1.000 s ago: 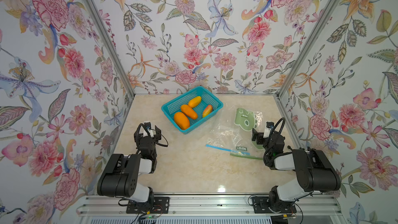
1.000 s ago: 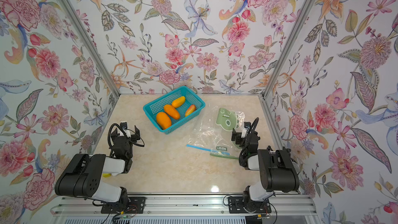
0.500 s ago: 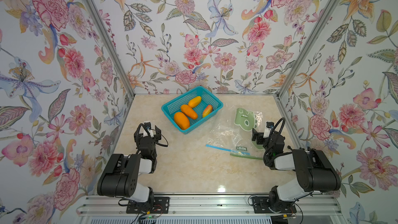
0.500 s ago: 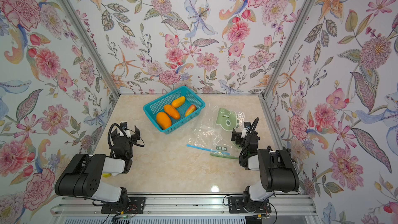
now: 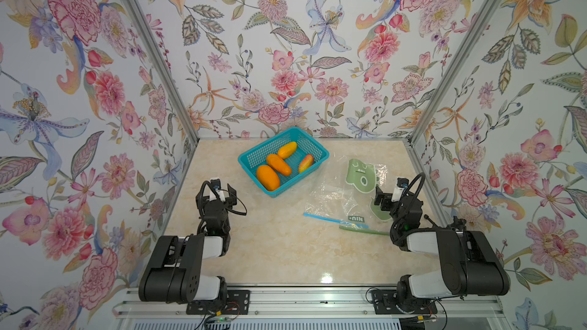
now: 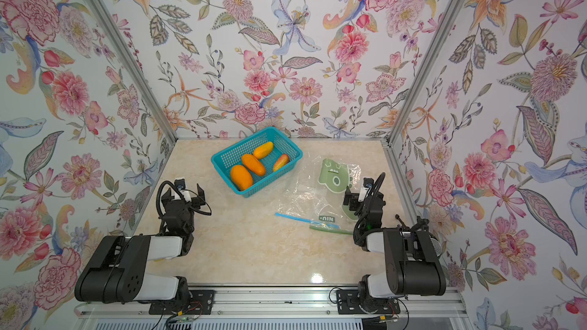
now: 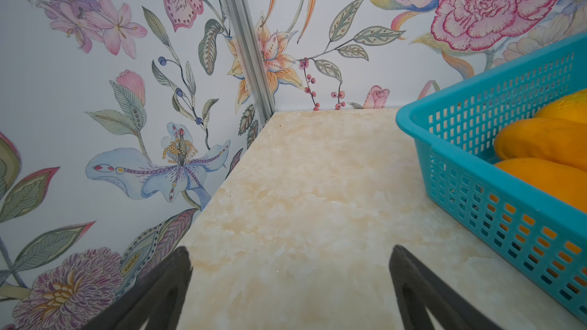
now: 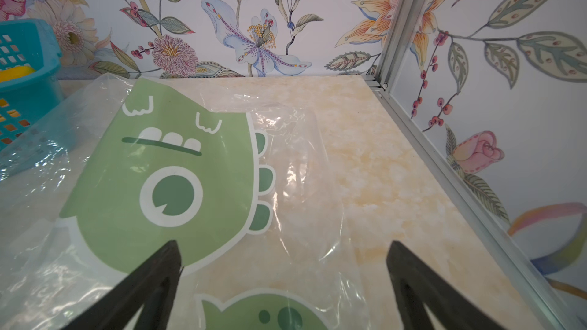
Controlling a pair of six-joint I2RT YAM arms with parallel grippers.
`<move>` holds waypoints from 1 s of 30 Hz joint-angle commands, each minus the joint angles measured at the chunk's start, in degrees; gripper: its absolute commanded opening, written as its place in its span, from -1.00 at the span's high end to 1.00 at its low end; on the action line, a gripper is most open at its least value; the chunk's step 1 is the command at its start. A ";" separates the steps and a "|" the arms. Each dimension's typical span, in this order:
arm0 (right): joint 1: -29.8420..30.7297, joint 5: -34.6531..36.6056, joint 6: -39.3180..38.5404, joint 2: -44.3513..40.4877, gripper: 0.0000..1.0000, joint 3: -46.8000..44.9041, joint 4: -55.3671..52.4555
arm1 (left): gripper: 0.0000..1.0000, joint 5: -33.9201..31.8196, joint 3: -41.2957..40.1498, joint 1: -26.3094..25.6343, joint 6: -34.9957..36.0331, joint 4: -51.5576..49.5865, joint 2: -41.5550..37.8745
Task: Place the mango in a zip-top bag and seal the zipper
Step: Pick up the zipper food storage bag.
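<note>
My left pincer (image 7: 290, 258) is spread and empty at the left edge of the tabletop (image 5: 279, 249). The right pincer (image 8: 282, 246) is likewise spread, over the bag (image 5: 333, 192) at the right edge. The mango (image 5: 267, 177) lies in the basket (image 5: 266, 142) near the far edge. I'd pinch it across its narrow width, clear of the basket wall.

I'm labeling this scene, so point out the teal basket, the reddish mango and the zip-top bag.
Teal basket (image 5: 266, 141): in a top view, far rim.
Reddish mango (image 5: 306, 163): in a top view, its middle.
Zip-top bag (image 8: 165, 185): right wrist view, green printed face.
</note>
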 commanded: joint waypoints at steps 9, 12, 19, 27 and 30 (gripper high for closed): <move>5.12 12.22 10.68 -20.14 -0.99 11.29 -42.71 | -0.98 -1.02 4.42 -5.01 -6.89 -19.72 -19.25; 7.66 14.00 15.53 -23.72 -0.99 13.54 -54.32 | -0.98 -1.97 5.34 -9.98 -10.97 -23.98 -22.71; 10.27 17.27 24.17 -28.84 -0.99 15.38 -70.48 | -0.98 -1.59 15.04 -22.88 -22.93 -36.07 -20.44; 9.32 17.53 25.60 -28.01 -0.99 17.32 -73.72 | -0.98 -1.98 37.03 -36.53 -26.91 -47.95 0.42; 9.05 17.25 25.54 -28.41 -0.99 17.29 -73.74 | -0.98 3.25 45.46 -38.93 -28.37 -49.35 9.95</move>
